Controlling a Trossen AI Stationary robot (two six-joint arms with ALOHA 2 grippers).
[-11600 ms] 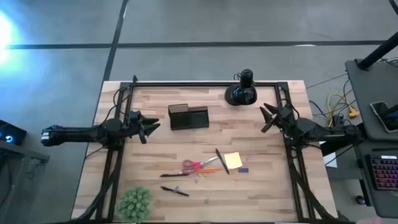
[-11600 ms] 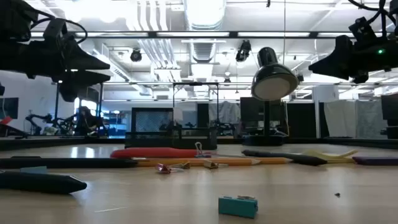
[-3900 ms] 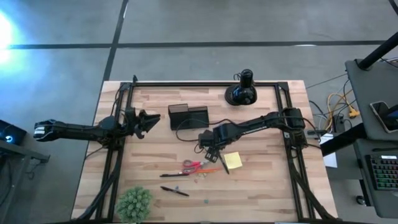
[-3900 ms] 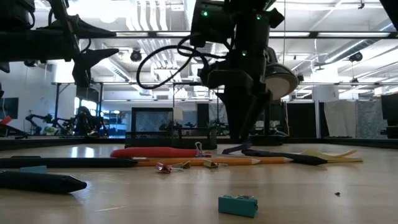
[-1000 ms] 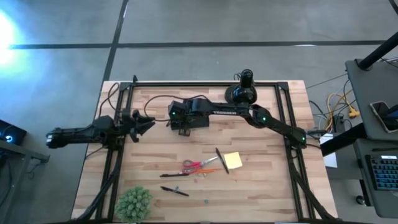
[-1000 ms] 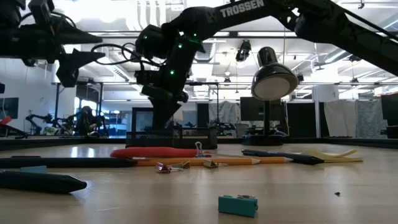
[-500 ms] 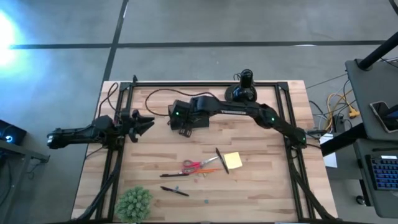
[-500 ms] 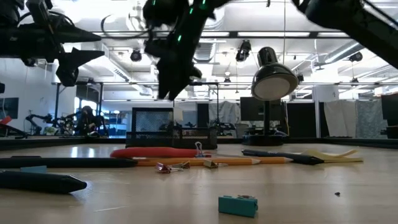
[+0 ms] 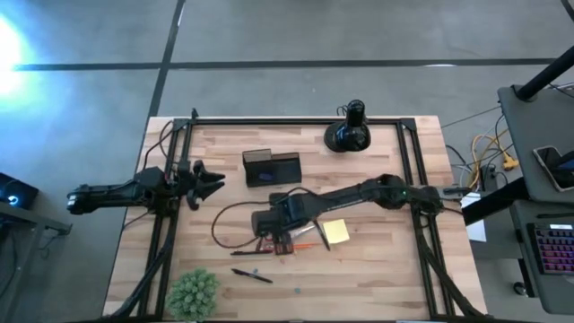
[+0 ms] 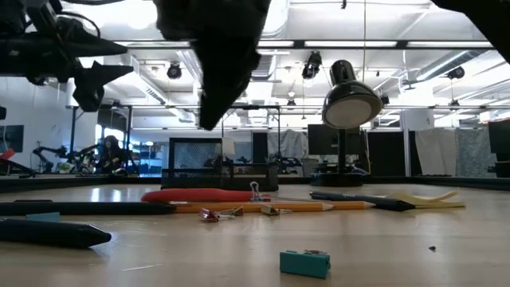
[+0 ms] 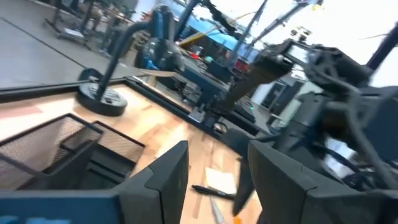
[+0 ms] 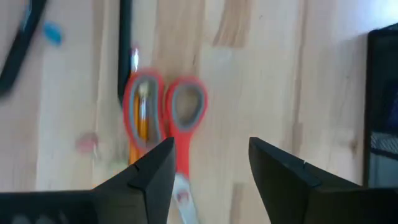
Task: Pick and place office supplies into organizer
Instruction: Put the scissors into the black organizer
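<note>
My right gripper (image 9: 274,230) hangs open just above the red-handled scissors (image 9: 280,240), pointing down; in the right wrist view its fingers stand near the two red handle loops (image 12: 165,107) without touching. An orange pencil (image 12: 142,121) lies along the scissors, and a black pen (image 12: 124,43) and a tiny blue piece (image 12: 53,31) lie beyond them. The yellow sticky pad (image 9: 336,231) lies flat to the right. The dark organizer (image 9: 272,168) stands toward the far edge. My left gripper (image 9: 212,184) waits open at the table's left side.
A black desk lamp (image 9: 350,135) stands at the far edge, and a green fuzzy plant ball (image 9: 193,292) sits at the near left corner. Another black pen (image 9: 253,276) lies near the front edge. Small clips (image 10: 219,213) and a teal piece (image 10: 305,263) lie loose on the wood.
My right gripper has swung from above the organizer toward the table's near edge and now hangs over the scissors. The blue eraser has gone from beside the yellow sticky pad into the organizer; the other supplies and the organizer have stayed in place.
</note>
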